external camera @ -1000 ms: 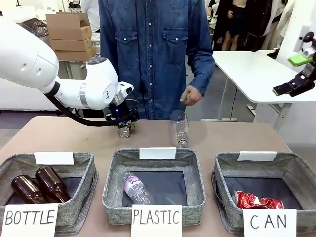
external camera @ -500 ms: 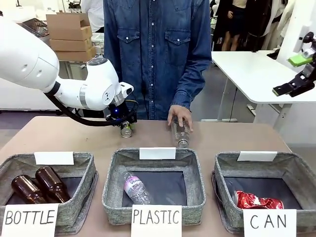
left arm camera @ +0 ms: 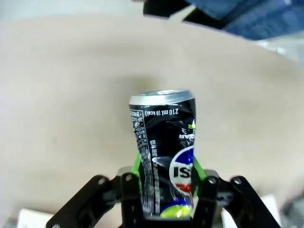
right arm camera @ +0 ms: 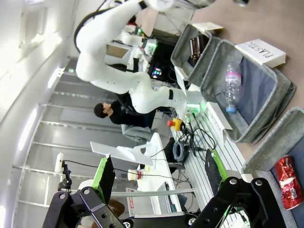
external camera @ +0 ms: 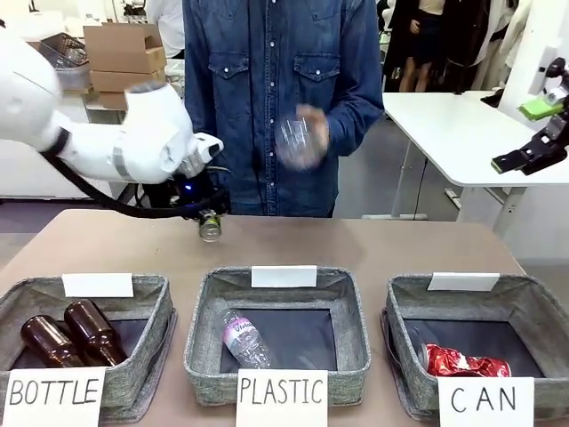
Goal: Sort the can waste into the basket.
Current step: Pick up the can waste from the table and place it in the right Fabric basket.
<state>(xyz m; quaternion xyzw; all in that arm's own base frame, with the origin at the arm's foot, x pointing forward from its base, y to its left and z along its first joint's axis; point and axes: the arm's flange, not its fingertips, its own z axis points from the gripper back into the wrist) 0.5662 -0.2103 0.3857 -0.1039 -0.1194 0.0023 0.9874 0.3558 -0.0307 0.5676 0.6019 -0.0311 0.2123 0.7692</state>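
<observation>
Left claw (left arm camera: pixel 166 166), clenched on the Pepsi can (left arm camera: pixel 161 137), slid further from the CAN basket (external camera: pixel 532 307) since before. Right claw (right arm camera: pixel 158 159) hangs open above that basket, red can (external camera: pixel 465 361) inside it.

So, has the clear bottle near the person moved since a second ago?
Yes. The clear bottle rose off the table, from just behind the PLASTIC basket up into the person's hand.

Metal, cloth, paper and glass, as I saw them

The black can (left arm camera: pixel 164 156) was thin glossy metal, dented, with a bare silver rim; the red can (external camera: pixel 462 362) looked shiny and crumpled. I saw the basket (external camera: pixel 524 302) as coarse grey woven cloth, its sign (external camera: pixel 485 400) matt white paper. The table (left arm camera: pixel 57 80) was smooth and matt; the brown bottles (external camera: pixel 93 331) were glossy glass.
</observation>
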